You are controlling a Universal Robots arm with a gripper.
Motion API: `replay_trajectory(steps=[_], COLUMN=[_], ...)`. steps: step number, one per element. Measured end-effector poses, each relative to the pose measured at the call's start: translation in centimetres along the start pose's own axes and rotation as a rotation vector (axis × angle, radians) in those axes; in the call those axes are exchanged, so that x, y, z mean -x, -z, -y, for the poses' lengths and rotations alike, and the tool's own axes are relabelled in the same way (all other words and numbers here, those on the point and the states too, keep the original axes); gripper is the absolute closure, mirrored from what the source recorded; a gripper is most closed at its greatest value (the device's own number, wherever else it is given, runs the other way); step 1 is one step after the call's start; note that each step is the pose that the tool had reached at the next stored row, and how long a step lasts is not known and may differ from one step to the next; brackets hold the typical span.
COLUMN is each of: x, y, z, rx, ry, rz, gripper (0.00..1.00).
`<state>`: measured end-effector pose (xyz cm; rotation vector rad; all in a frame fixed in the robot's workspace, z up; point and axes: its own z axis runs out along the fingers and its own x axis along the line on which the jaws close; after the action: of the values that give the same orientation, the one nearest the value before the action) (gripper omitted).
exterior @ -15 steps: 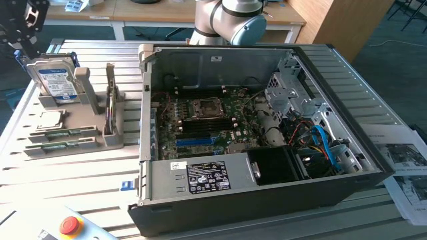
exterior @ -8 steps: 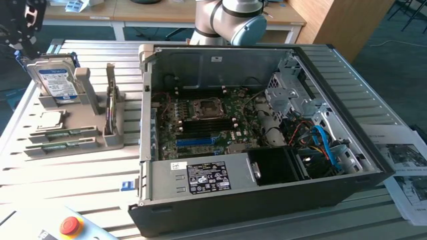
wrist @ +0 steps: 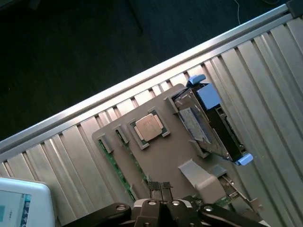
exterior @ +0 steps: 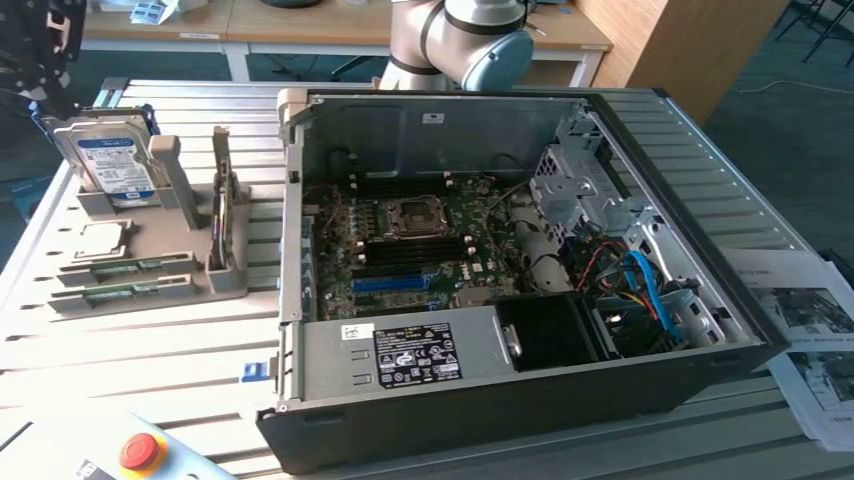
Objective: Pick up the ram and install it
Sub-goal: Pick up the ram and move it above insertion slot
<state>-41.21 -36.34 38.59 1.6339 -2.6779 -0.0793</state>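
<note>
One slatted metal worktop carries everything here: the open computer case with its motherboard exposed and, at the exterior view's left, a grey parts holder. On that holder we see the hard drive standing upright. Nearer the holder's front is the ram, a green stick seated in its slot, with a second like it just beside and a processor chip close by. In the wrist view the gripper hangs above the holder, its fingers pressed together with nothing between them, near the green sticks but apart from them. We judge the pick-up not yet begun. To do it well, we would part the fingers first, set them across the stick's thin faces at mid-length, then lift straight so it leaves the slot without twisting.
</note>
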Motion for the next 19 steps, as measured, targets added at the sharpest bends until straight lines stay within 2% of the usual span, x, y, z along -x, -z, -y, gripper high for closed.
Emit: replay_trajectory(steps=[19], x=[0.0], y=[-0.14], z=[0.01], rx=[0.0081], ry=[0.347], rz=[-0.0156], gripper=[0.9])
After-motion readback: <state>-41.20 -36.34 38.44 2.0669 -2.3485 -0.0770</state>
